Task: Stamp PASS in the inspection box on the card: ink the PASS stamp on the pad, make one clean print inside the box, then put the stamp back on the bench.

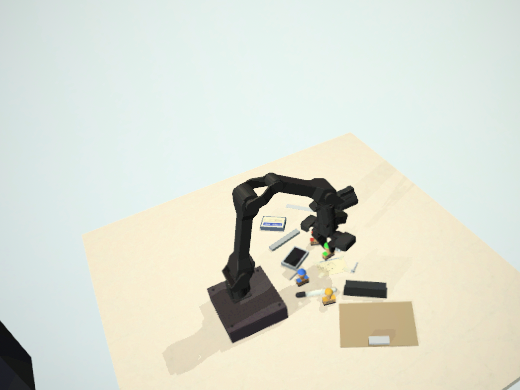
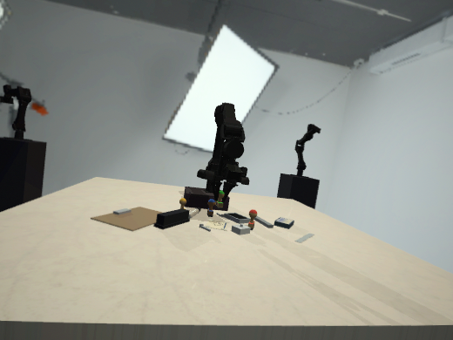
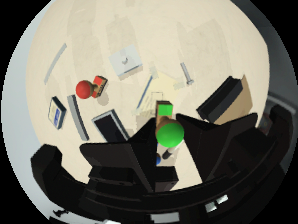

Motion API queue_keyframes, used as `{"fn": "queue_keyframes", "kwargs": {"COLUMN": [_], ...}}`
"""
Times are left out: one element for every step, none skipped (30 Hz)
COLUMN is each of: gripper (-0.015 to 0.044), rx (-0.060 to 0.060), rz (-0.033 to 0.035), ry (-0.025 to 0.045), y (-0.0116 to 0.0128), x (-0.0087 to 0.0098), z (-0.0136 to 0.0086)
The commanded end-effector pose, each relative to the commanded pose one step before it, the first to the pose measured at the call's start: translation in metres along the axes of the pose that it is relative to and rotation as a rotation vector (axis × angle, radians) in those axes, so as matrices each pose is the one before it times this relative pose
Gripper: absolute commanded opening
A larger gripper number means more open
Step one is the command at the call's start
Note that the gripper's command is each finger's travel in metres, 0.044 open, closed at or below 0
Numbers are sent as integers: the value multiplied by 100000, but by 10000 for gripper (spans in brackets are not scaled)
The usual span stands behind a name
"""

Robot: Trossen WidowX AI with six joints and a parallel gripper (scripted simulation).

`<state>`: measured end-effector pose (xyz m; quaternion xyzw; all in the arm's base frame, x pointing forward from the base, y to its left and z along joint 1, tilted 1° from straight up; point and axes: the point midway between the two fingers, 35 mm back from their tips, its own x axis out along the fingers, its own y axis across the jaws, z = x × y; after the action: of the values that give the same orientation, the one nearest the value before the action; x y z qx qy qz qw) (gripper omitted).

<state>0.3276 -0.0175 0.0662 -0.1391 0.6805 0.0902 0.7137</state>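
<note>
My gripper points down and is shut on the green-knobbed stamp, held upright above the table near the card. The pale yellow card lies flat; a small box outline shows on it in the wrist view, just beyond the stamp's base. The stamp's underside and any word on it are hidden. The dark ink pad lies open towards the arm's base. Stamps with a red knob, a blue knob and an orange knob stand apart.
A black block and a brown board lie beyond the card. A grey block, a grey bar and a blue-edged box lie around. A black-capped marker lies by the orange-knobbed stamp.
</note>
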Motion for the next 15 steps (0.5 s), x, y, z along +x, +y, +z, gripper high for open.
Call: {"fn": "queue_keyframes", "kwargs": {"gripper": [0, 0, 0, 0, 0, 0, 0, 0, 0, 0, 0, 0, 0, 0, 0], "rx": [-494, 0, 0, 0, 0, 0, 0, 0, 0, 0, 0, 0, 0, 0, 0], "rz": [50, 0, 0, 0, 0, 0, 0, 0, 0, 0, 0, 0, 0, 0, 0], "ry": [14, -5, -5, -5, -5, -5, -5, -5, -5, -5, -5, -5, -5, -5, -5], "y": [18, 2, 2, 2, 2, 2, 2, 2, 2, 3, 3, 3, 3, 3, 3], "x": [282, 66, 67, 67, 67, 67, 67, 67, 67, 67, 67, 67, 67, 67, 67], "z": [-3, 3, 3, 3, 3, 3, 2, 2, 2, 2, 2, 2, 2, 1, 1]}}
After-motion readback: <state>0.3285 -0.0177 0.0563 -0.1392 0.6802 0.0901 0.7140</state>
